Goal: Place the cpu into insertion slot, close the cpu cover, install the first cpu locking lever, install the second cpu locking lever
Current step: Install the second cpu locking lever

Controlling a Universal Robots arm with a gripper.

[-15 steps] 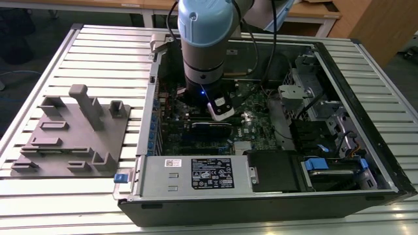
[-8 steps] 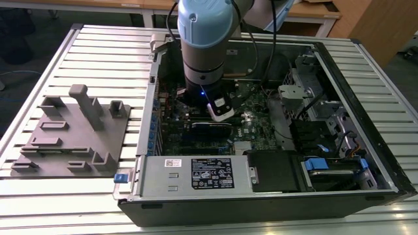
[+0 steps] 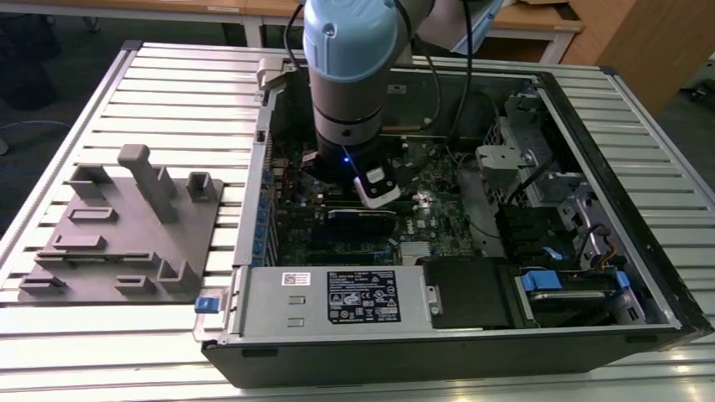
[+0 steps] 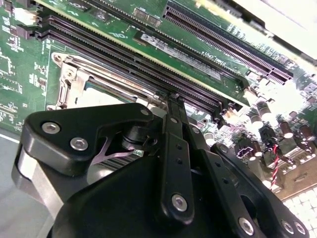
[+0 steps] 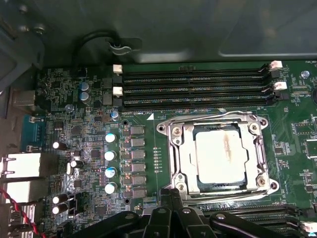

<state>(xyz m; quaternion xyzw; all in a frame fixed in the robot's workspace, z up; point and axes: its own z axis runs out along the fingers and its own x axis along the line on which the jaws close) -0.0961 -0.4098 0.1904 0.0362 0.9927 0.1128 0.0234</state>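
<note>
Pressed together with nothing between its fingers, the gripper hangs low over the green motherboard, its tips just at the near edge of the insertion slot in the first wrist view. Seen in the exterior view, the arm stands nearly upright, reaching straight down into the open computer case, with the gripper over the board's middle. Inside the socket the cpu lies flat, its pale metal top facing up, and the cpu cover lies down around it as a silver frame with the chip showing through its window. Long black memory slots run close along the socket's far side, and more run beside the fingers. In the second wrist view the black fingers meet right by the socket's silver rim. Rows of round capacitors stand well apart from the socket, with a column of square dark parts between.
</note>
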